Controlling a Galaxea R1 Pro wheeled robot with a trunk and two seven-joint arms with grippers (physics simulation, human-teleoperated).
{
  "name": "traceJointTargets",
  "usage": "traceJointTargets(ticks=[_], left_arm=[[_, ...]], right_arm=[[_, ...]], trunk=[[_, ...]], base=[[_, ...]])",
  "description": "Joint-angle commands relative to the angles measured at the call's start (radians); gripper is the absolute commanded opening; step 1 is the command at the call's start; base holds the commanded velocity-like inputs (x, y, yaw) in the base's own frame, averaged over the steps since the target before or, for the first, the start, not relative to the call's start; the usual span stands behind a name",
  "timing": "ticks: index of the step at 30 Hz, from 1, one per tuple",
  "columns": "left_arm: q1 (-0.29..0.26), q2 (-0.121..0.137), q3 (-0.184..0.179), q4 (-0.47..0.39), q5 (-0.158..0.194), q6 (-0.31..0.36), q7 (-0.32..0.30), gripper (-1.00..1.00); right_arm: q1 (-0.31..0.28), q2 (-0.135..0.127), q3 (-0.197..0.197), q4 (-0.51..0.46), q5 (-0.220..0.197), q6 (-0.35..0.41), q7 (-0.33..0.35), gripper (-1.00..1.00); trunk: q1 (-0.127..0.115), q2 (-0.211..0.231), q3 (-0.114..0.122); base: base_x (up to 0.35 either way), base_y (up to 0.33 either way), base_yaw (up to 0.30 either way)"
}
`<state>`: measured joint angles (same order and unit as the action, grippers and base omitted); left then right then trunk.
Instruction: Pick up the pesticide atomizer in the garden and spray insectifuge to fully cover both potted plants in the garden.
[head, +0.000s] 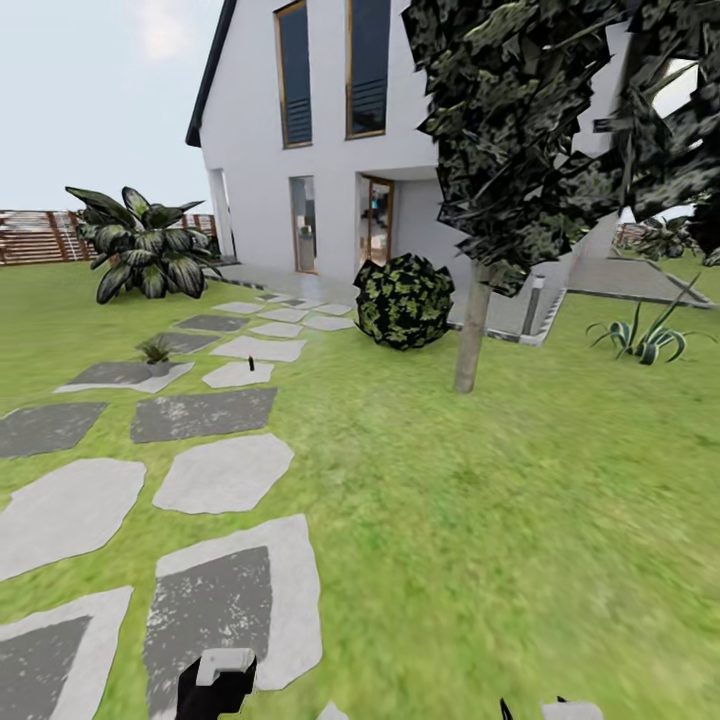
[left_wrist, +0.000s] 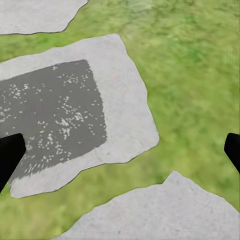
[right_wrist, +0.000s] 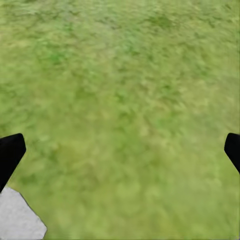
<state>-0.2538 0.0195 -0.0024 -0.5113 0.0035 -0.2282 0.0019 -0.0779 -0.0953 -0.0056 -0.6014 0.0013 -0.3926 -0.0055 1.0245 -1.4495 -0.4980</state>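
Pincers (left_wrist: 120, 152) (right_wrist: 120, 152) spread wide above lawn (right_wrist: 130, 100)

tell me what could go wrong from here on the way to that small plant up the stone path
The potted plant and a small dark object on a stone beside it are far off and tiny; driving up could knock either. Both grippers, left and right, hang open and empty over the ground.

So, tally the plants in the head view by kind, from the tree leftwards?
Tree: 1
Round clipped bush: 1
Big dark-leaved shrub: 1
Small potted plant: 1
Total: 4
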Motion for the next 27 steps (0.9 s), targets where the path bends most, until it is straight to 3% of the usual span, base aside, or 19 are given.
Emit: traceJointTargets(ticks=[1,27], left_arm=[[-0.001,0.0,0.0,0.001,0.0,-0.003,0.0,1.0],[-0.001,0.0,0.0,0.001,0.0,-0.003,0.0,1.0]], right_arm=[[0.0,0.0,-0.001,0.0,0.0,-0.003,-0.001,1.0],[0.0,0.0,0.0,0.0,0.0,-0.003,0.0,1.0]], trunk=[[0.0,-0.001,-0.002],[0.0,-0.001,-0.031]], base=[[0.279,0.217,0.176],[0.279,0.213,0.182]])
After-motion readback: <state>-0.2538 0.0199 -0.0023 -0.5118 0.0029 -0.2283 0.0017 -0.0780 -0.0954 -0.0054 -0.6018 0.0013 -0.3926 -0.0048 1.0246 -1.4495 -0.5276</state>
